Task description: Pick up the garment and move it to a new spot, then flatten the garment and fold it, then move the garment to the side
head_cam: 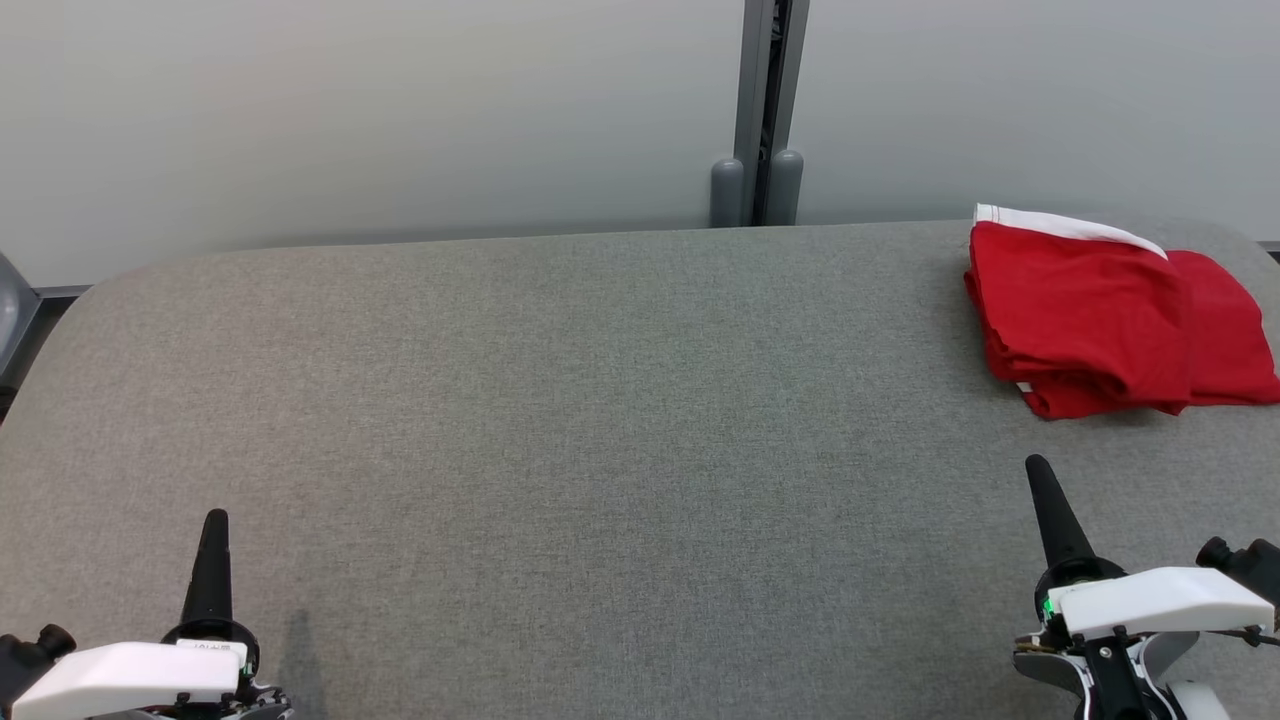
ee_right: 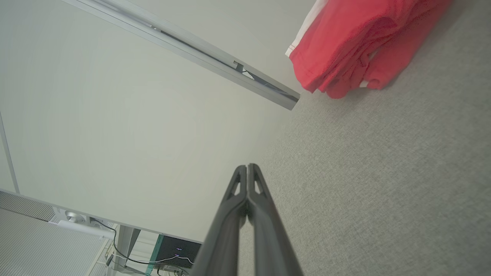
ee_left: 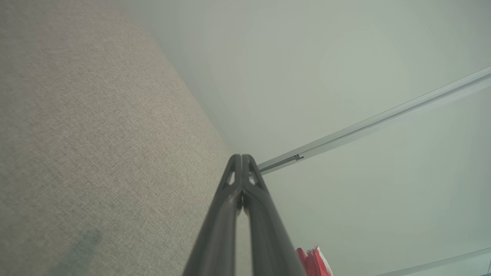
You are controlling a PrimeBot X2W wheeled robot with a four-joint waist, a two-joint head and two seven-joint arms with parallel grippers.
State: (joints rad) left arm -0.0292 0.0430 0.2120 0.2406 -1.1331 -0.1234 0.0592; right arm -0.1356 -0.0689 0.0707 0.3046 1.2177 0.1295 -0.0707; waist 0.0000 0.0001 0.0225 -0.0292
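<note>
The garment (head_cam: pixel 1110 320) is red with a white band and lies folded in a neat stack at the far right of the grey table (head_cam: pixel 600 400). It appears again as the red garment (ee_right: pixel 360 46) at the top right of the right wrist view, and a sliver of the garment (ee_left: pixel 312 262) peeks out at the bottom of the left wrist view. My right gripper (head_cam: pixel 1038 468) is shut and empty, a short way in front of the stack. My left gripper (head_cam: pixel 215 518) is shut and empty near the front left. The tips of each gripper (ee_left: pixel 241 156) meet.
A pale wall runs behind the table with a grey vertical post (head_cam: pixel 760 110) at its middle. The padded table edge curves off at the far left (head_cam: pixel 60 320). Cables and a dark screen (ee_right: pixel 174 251) sit beyond the wall panel in the right wrist view.
</note>
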